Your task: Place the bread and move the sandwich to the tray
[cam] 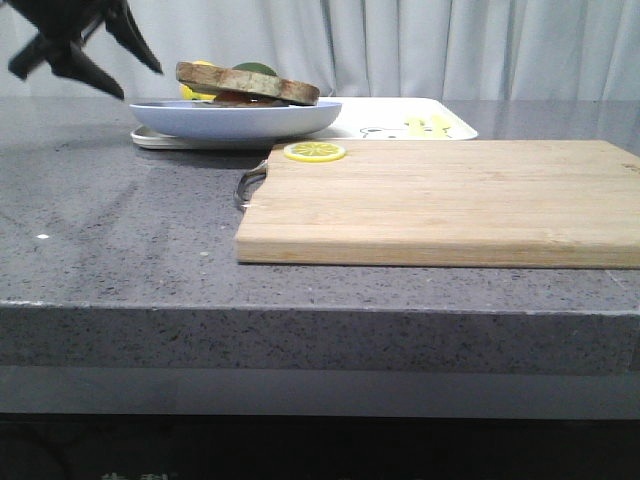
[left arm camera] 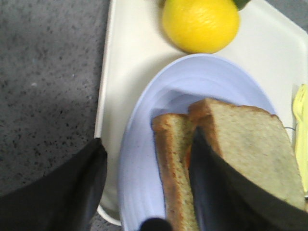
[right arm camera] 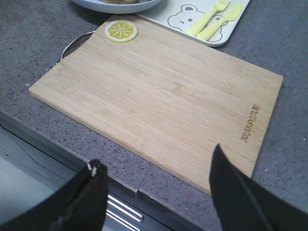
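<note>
Left fingers [left arm camera: 144,192]: spread, straddling one bread [left arm camera: 175,168] slice on the round blue plate [left arm camera: 144,125] for a pinch | Right fingers [right arm camera: 154,192]: released, empty, above wooden cutting board [right arm camera: 159,96] | Bread: porous, brown-crusted, plate at 11 o'clock on desk [cam: 120,230] | Tray [cam: 390,115]: smooth white, beneath plate

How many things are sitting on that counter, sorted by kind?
Bread slices: 2
Whole lemon: 1
Lemon slice: 1
Blue plate: 1
White tray: 1
Wooden cutting board: 1
Yellow fork: 1
Yellow knife: 1
Total: 9. A green item behind the bread is mostly hidden and not counted.
</note>
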